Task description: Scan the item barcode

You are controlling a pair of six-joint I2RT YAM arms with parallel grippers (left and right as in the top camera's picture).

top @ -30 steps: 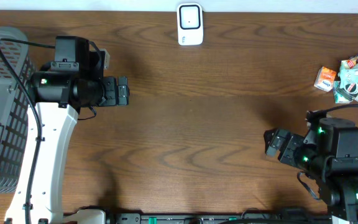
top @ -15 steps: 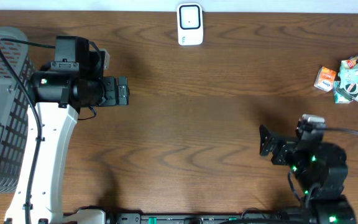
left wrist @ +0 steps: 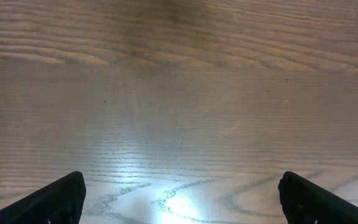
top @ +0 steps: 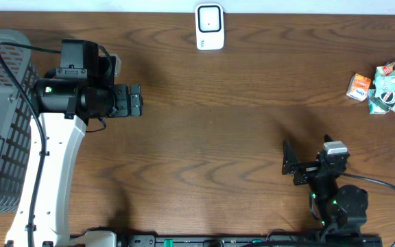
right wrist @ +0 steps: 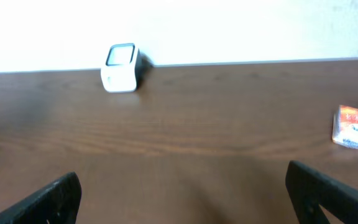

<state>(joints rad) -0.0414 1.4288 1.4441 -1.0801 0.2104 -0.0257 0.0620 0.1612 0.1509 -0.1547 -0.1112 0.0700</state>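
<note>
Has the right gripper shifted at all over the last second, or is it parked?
Yes. In the overhead view the right gripper has slid a little to the left, closer to being in line with the white scanner, which has stayed put.

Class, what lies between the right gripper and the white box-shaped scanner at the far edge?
Only bare brown wooden tabletop up to the white scanner; right wrist view shows it.

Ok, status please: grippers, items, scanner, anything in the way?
Left gripper open, empty. Right gripper open, empty, apart from items at right edge. Scanner at far edge. Nothing seen in the way.
</note>
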